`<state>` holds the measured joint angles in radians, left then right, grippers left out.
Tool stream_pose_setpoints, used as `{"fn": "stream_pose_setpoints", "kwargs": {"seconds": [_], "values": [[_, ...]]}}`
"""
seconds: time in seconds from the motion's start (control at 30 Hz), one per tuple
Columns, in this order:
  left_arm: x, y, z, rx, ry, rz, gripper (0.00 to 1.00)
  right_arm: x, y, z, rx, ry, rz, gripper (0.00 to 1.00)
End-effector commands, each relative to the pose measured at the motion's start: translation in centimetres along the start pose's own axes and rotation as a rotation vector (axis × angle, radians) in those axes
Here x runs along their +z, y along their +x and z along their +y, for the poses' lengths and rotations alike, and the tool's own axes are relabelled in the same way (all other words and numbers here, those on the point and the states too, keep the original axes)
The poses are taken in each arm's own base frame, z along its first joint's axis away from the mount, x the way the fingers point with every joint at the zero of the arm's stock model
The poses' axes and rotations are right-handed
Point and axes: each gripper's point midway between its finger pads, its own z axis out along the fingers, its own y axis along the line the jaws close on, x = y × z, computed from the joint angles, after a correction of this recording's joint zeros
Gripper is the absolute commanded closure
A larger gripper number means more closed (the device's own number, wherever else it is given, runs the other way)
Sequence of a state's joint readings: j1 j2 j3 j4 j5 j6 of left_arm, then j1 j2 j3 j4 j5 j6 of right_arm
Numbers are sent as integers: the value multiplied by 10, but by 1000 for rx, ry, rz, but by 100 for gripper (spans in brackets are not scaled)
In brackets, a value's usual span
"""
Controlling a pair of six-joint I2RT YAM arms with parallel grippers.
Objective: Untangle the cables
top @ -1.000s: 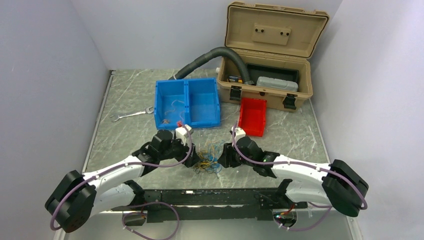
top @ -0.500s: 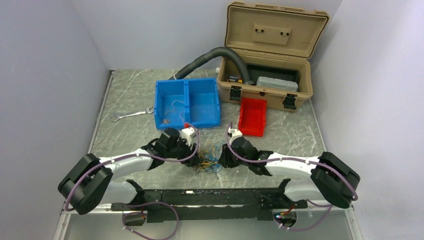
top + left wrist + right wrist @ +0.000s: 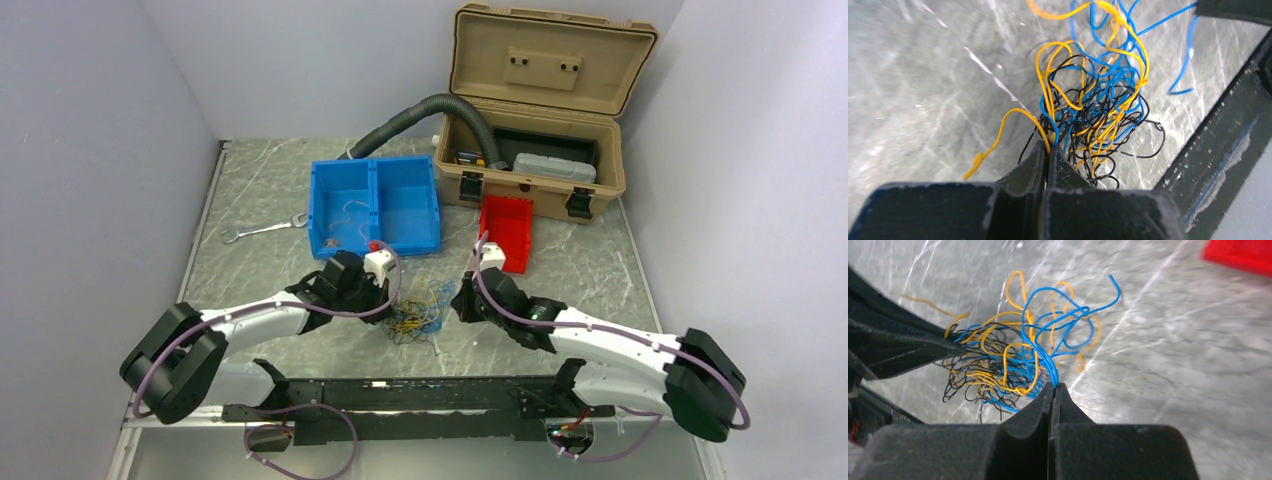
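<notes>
Gripping stage of the untangling, by judgement: knot pinched from two sides, pulling-apart not yet done.

- Hair-thin flexible cables (image 3: 418, 315) in yellow, blue and black. Looped into one loose, springy knot. Lying on the grey marble-patterned tabletop (image 3: 580, 275) just in front of the blue plastic two-compartment bin (image 3: 375, 163), on the side toward the arm bases. Smooth glossy insulation, holding curls and open loops. Several free ends poking out, among them a kinked yellow one and a curved blue one.
- Black matte two-finger left gripper (image 3: 1046, 150). Wedge-shaped tips pressed together on yellow and blue strands, in front of the bin's middle.
- Matching black right gripper (image 3: 1054, 387). Tips likewise closed, nipping a few blue strands at the knot's edge, in front of the bin's right corner.
- Tabletop: hard, flat, pale-veined, offering little to snag on.

Next move, by judgement: calls for drawing the two grips slowly apart, watching for loops cinching tight instead of sliding free. Probably needs a fresh hold on single ends afterwards.
</notes>
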<state>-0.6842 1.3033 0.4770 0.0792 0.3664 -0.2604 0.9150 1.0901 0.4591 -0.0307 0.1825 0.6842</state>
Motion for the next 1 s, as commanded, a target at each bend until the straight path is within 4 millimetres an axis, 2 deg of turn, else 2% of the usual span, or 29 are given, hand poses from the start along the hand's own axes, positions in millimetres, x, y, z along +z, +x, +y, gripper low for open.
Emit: {"fn": "stream_pose_setpoints", "kwargs": {"seconds": [0.0, 0.23, 0.43, 0.67, 0.97], "values": [[-16, -20, 15, 3, -128, -108, 100, -27, -30, -36, 81, 239, -119, 100], [-43, -31, 35, -29, -277, -255, 100, -76, -46, -89, 219, 524, -247, 100], [-60, -38, 40, -46, -324, -340, 100, -122, -64, -112, 289, 621, -374, 100], [-63, -39, 43, -52, -336, -364, 100, -161, -87, -118, 335, 619, -499, 100], [-52, -38, 32, -12, -266, -308, 100, -178, -121, -101, 245, 571, -547, 100]]}}
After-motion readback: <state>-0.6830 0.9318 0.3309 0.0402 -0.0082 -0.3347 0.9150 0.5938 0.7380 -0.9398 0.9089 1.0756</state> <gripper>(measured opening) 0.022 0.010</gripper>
